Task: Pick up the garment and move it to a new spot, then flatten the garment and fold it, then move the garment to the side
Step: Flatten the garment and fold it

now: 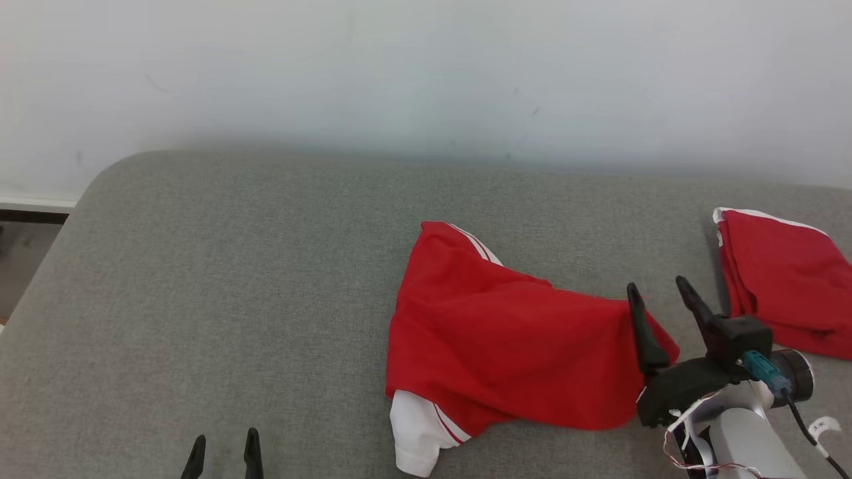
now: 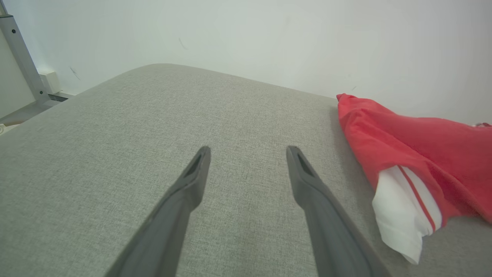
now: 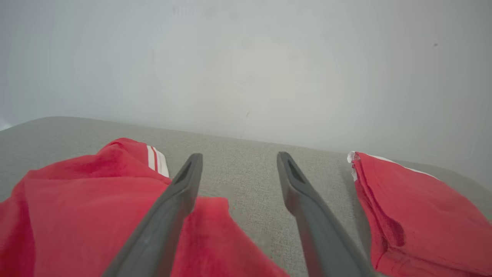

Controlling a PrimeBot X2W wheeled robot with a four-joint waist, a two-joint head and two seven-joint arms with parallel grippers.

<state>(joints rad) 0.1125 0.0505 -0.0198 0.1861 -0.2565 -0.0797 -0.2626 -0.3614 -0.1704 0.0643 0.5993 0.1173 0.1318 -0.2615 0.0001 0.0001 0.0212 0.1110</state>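
Observation:
A red garment [image 1: 506, 332] with white sleeves and red-and-white stripes lies rumpled on the grey cushioned surface [image 1: 233, 286], right of centre. It also shows in the left wrist view as the garment [image 2: 415, 150] at the right, and in the right wrist view as the garment [image 3: 88, 207] at the lower left. My right gripper [image 1: 659, 289] stands open just above the garment's right edge, its left finger over the cloth, nothing held. My left gripper [image 1: 223, 447] is open at the bottom left, well apart from the garment, over bare cushion.
A second red garment [image 1: 779, 279], folded, lies at the far right of the cushion, close to my right gripper; the folded garment [image 3: 415, 215] is also in the right wrist view. A pale wall [image 1: 426, 73] runs behind. The cushion's rounded left edge drops to the floor [image 1: 20, 259].

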